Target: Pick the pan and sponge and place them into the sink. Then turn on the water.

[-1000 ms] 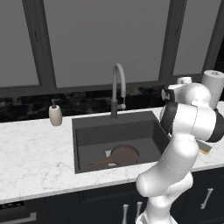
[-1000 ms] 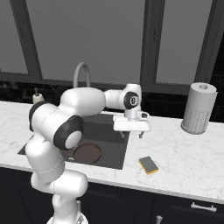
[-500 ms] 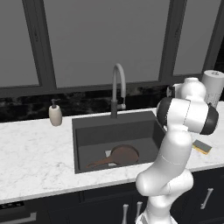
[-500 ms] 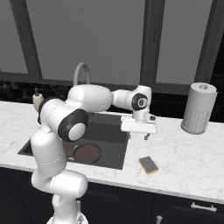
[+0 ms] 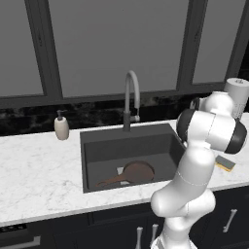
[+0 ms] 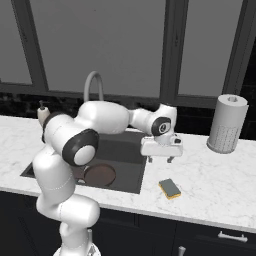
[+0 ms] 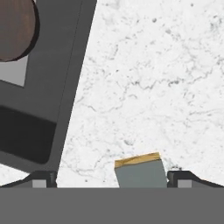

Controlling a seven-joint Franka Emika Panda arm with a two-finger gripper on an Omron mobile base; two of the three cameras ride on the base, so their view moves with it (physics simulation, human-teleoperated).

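We've got big grey windows (image 5: pixel 116 44) behind the white marble counter (image 5: pixel 34 180), dark cabinets (image 6: pixel 210 237) below it.

I can read no text, label, brand, number or sign on any surface before me.
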